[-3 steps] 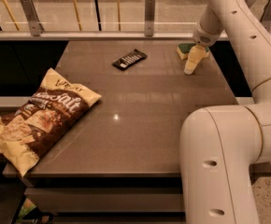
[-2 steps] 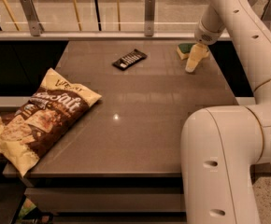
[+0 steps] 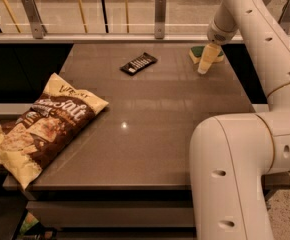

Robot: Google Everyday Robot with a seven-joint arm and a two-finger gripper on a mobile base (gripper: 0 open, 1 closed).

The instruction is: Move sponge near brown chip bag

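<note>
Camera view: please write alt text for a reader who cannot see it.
The robot's claw hangs at a small yellow-and-green sponge at the far right of a brown table. A large cream-and-brown chip bag lies at the near left edge; a flat dark wrapped bar lies far back.

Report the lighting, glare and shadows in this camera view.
Camera view: dim, warm light; the glossy table shows one small glare spot near its middle and pale reflections of the railing posts; both sides of the table fall into black; the gripper, at the far right corner at the sponge, is brightly lit; the brown chip bag at the left edge looks evenly lit.
</note>
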